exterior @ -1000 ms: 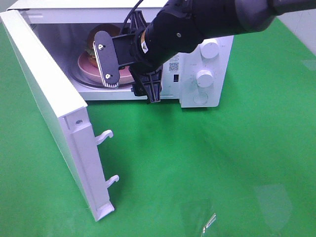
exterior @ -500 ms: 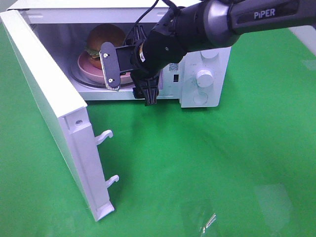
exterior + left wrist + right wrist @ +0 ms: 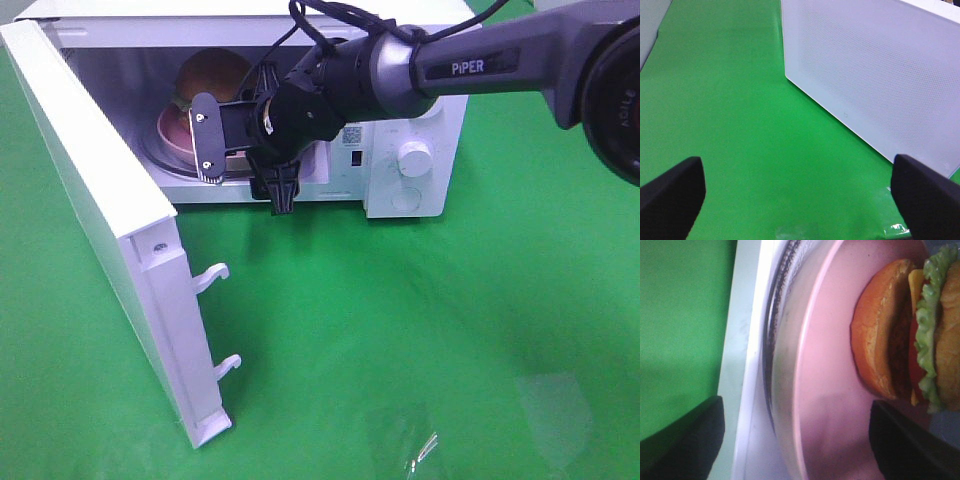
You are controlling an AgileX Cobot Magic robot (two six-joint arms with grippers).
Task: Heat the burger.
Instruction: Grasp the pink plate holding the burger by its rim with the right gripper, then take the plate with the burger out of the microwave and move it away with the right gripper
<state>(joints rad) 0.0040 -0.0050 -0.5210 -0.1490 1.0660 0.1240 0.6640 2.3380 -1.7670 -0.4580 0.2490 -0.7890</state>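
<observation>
Right arm has swung left since a second ago; part of the burger shows behind it now. Near edge: bare green table cloth. Then the white microwave door, swung wide open on the left. Right gripper hangs at the mouth of the white boxy microwave, jaws spread wide and empty, one black finger over the cloth, the other over the plate. Inside the cavity: glass turntable, round pink plate on it, and the brown-bun burger with green lettuce sitting on that plate. Left gripper is also wide open, holding nothing, over cloth beside the microwave's outer wall.
</observation>
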